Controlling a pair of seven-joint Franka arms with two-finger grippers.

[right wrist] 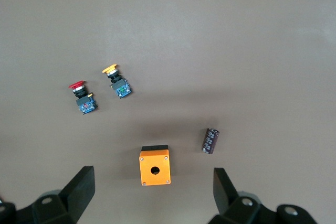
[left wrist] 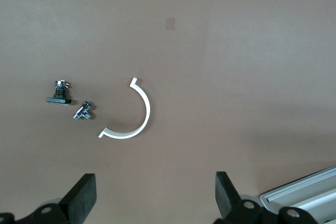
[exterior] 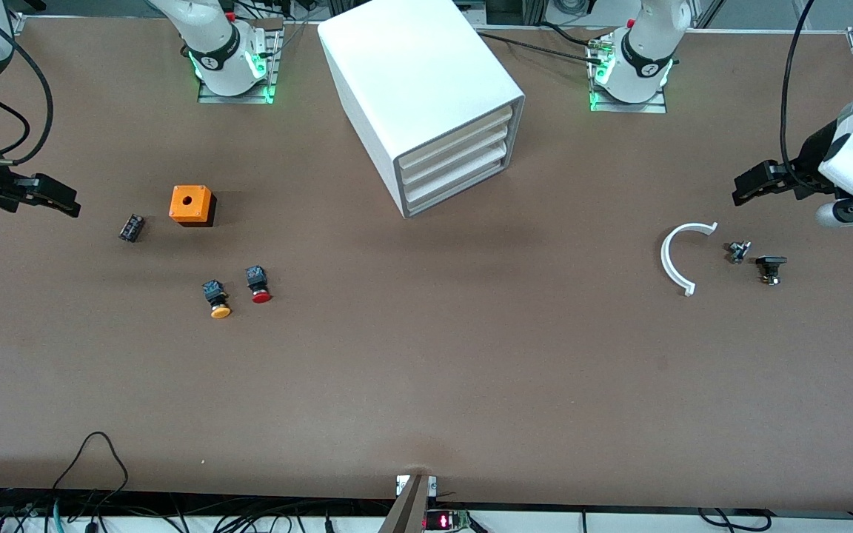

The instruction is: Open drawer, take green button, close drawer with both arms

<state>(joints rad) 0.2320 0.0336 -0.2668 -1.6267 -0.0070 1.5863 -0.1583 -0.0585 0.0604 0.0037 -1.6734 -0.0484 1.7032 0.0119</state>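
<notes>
From the front view, the white cabinet stands on the brown bench between the two arm bases, its three drawers pushed in; the drawer, the lowest one, is closed flush with the others. The green-capped button shows nowhere on the bench. Toward the right arm's end lie an orange box with a round hole on top, a small dark cylinder beside it, and, nearer the front camera, an orange-capped button and a red-capped button side by side. Toward the left arm's end lie a white curved clip, a small metal fitting and a black part, possibly a switch piece. The right tool hangs at its end of the bench and the left tool at its own end, both arms waiting. In the left wrist view the left tool is released, fingers wide apart and holding nothing, over bare bench near the clip, with a cabinet corner showing. In the right wrist view the right tool is likewise released and holds nothing, over the orange box.
</notes>
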